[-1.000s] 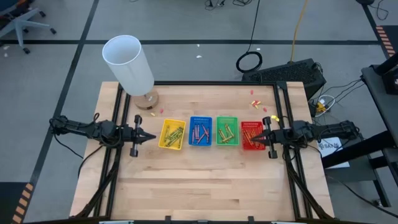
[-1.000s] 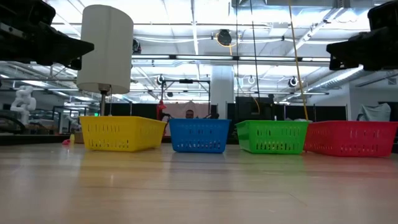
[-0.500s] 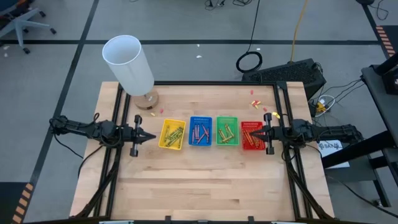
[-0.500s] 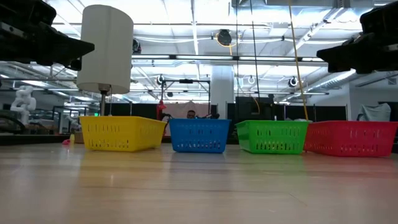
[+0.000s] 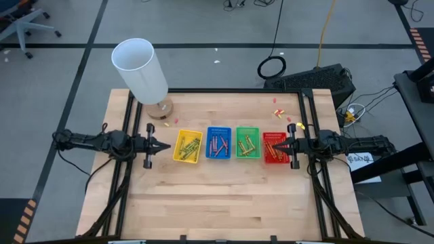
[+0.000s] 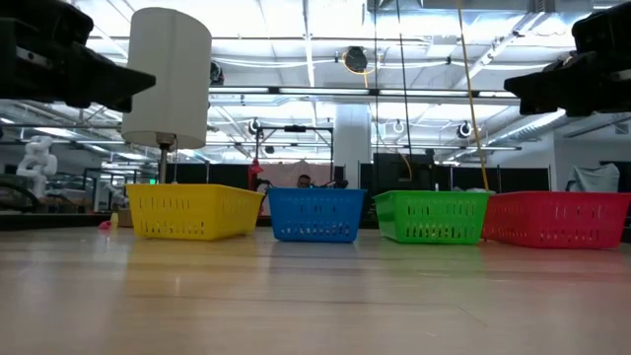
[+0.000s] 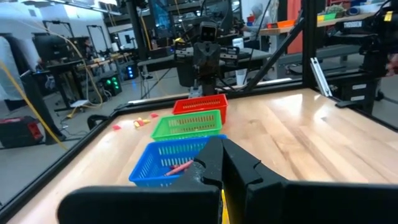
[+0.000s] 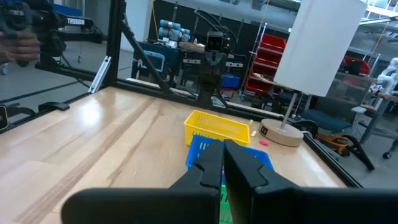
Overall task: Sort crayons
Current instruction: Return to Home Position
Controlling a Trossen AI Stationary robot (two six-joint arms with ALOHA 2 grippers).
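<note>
Four plastic trays stand in a row mid-table: yellow (image 5: 187,146), blue (image 5: 218,142), green (image 5: 247,141) and red (image 5: 271,148). Crayons lie in each: yellow and green ones in the yellow tray (image 5: 191,144), reddish ones in the blue tray (image 5: 220,145), orange ones in the green tray (image 5: 248,144) and the red tray (image 5: 272,144). My left gripper (image 5: 165,146) is shut and empty, raised just left of the yellow tray. My right gripper (image 5: 280,145) is shut and empty, raised over the red tray's right part.
A tall white cylinder (image 5: 140,66) stands on a round wooden foot (image 5: 160,109) at the far left. Small red and yellow scraps (image 5: 278,111) lie on the table beyond the red tray. Bare wood lies between the trays and the near edge (image 5: 217,203).
My right gripper has gone a little toward the table's left and far edge, further over the red tray, and has stayed shut. The trays and crayons have not moved.
</note>
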